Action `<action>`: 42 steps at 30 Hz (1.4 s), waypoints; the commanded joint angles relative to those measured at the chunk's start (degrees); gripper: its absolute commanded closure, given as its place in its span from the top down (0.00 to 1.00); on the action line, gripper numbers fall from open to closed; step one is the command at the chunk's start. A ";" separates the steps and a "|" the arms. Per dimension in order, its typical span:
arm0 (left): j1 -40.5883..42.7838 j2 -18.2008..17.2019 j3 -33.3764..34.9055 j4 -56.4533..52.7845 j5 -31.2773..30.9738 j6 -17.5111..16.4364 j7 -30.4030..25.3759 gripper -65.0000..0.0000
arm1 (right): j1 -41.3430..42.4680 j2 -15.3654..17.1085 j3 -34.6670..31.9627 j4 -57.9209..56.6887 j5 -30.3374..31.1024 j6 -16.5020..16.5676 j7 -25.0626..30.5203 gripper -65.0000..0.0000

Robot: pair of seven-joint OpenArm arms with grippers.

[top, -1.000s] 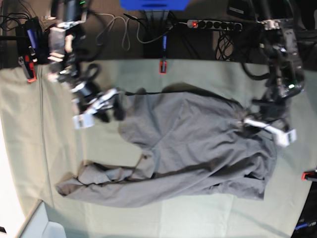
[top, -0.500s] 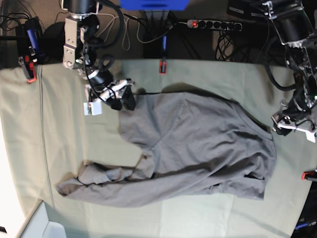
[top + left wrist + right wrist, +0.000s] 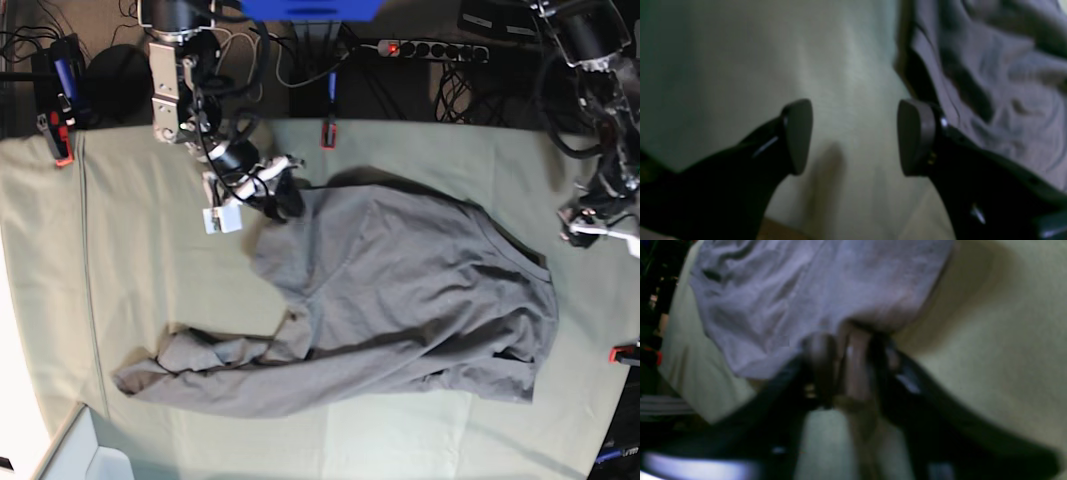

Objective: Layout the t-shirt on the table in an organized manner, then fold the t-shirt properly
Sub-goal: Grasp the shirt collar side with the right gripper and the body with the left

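Note:
The dark grey t-shirt [image 3: 400, 290] lies crumpled on the pale green table [image 3: 120, 260], its lower part bunched into a long roll at the front left. My right gripper [image 3: 285, 200] is at the shirt's back-left edge. In the right wrist view, that gripper [image 3: 850, 370] is closing around a fold of the t-shirt [image 3: 820, 290]. My left gripper [image 3: 585, 228] hovers off the shirt's right side. It stands open [image 3: 855, 136] over bare table [image 3: 740, 60], with the t-shirt [image 3: 1000, 83] just beyond one finger [image 3: 917, 136].
Red clamps [image 3: 328, 133] [image 3: 60, 140] [image 3: 625, 352] grip the table's edges. A power strip [image 3: 430, 48] and cables lie behind the back edge. A pale box corner [image 3: 90, 455] shows at the front left.
The right arm moved right to the shirt's back-left edge and its jaws are closing on the cloth. The left arm pulled off the collar area to the table's right side, still open.

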 commanded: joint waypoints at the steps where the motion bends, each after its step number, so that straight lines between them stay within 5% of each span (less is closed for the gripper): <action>1: -0.43 -0.82 -0.85 1.58 -0.33 -0.12 -0.51 0.59 | 0.19 0.02 -0.17 0.33 -0.48 -0.79 -0.88 0.12; 3: -0.43 -0.82 -1.90 1.49 -0.33 -0.12 -0.51 0.59 | 0.81 0.11 0.00 0.15 -0.48 -0.79 -1.14 0.00; 10: -0.52 -0.73 -1.90 1.58 -0.33 -0.12 -0.51 0.59 | -2.88 3.71 1.67 8.68 -0.31 -0.71 -0.88 0.00; 15: -0.78 0.33 -1.90 1.58 -0.33 -0.12 -0.51 0.59 | -5.17 4.15 9.15 17.38 -0.31 -0.62 -0.88 0.00; 19: -0.78 0.42 -1.90 1.58 -0.33 -0.12 -0.51 0.59 | -5.70 4.86 16.79 20.55 -0.48 2.72 -1.32 0.00; 24: -0.87 1.82 -1.90 1.67 -0.33 -0.12 -0.51 0.60 | -3.67 8.64 23.83 19.14 -0.66 6.15 -1.40 0.00; 34: -3.77 8.77 -1.37 3.25 -0.33 -0.12 -0.51 0.60 | 3.18 20.06 32.79 6.92 -0.48 6.06 -1.32 0.00; 42: -4.82 12.37 8.91 3.34 -0.33 0.32 -1.12 0.60 | 2.92 19.80 32.71 5.16 -0.66 6.06 -1.05 0.00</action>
